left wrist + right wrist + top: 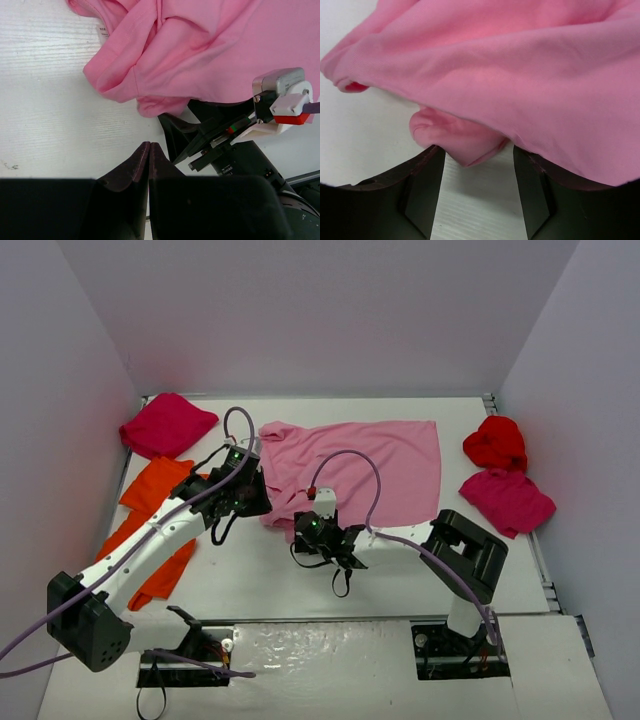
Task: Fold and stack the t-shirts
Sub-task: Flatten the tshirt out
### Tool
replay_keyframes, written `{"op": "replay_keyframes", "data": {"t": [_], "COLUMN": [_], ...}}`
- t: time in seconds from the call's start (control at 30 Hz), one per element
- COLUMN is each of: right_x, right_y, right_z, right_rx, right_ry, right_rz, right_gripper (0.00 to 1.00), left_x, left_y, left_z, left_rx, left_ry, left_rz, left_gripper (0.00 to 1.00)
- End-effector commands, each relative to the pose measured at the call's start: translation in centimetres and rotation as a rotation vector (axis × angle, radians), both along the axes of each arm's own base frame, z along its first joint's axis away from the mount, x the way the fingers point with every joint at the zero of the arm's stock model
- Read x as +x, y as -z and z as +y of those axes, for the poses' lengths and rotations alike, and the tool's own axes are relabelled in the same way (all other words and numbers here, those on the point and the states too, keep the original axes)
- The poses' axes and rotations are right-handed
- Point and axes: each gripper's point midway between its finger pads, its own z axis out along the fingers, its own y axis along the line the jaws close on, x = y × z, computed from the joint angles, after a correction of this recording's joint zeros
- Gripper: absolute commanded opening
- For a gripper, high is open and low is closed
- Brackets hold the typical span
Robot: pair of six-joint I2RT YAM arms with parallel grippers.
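A light pink t-shirt (370, 470) lies spread across the middle of the table, its near left corner bunched up. My right gripper (299, 527) stands open at that corner, and a rolled fold of the pink t-shirt (462, 142) reaches in between its fingertips (429, 160). My left gripper (264, 504) hovers just left of the corner, shut with nothing in it (149, 146), over bare table short of the pink hem (150, 102). The right gripper's black fingers (175, 132) show under that hem.
A magenta t-shirt (165, 425) lies crumpled at the back left. Orange t-shirts (150, 515) lie along the left side under my left arm. At the right, a bright red t-shirt (495, 443) sits behind another magenta t-shirt (507, 500). White walls enclose the table.
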Motion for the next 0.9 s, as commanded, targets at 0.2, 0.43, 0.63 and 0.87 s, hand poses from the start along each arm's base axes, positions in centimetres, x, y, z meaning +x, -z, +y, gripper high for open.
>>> {"op": "replay_keyframes", "data": {"t": [0.2,0.43,0.63,0.87], "right_x": [1.3,0.9,-0.6,-3.0], "right_y": [-2.8,-1.8,-4.4,-10.5], "right_z": [2.1,1.5,1.3,1.5], "right_rx": [0.065,0.02,0.03,0.082], "right_ry": [-0.007,-0.006,-0.042,-0.145], "right_rz": [-0.074,-0.045,-0.01,0.042], "right_gripper": [0.44,0.0,0.0,0.0], "left_x": [1.2,1.2,1.1,1.1], "left_y": [-1.5,-1.6,-1.4,-1.0], "left_z": [-0.6,-0.7,-0.5,-0.7], "left_rx": [-0.04,-0.041,-0.032,-0.035], "left_ry": [-0.004,0.001,0.003,0.004], "left_rz": [-0.05,-0.053,-0.047,-0.041], "left_gripper": [0.0,0.0,0.0,0.0]}}
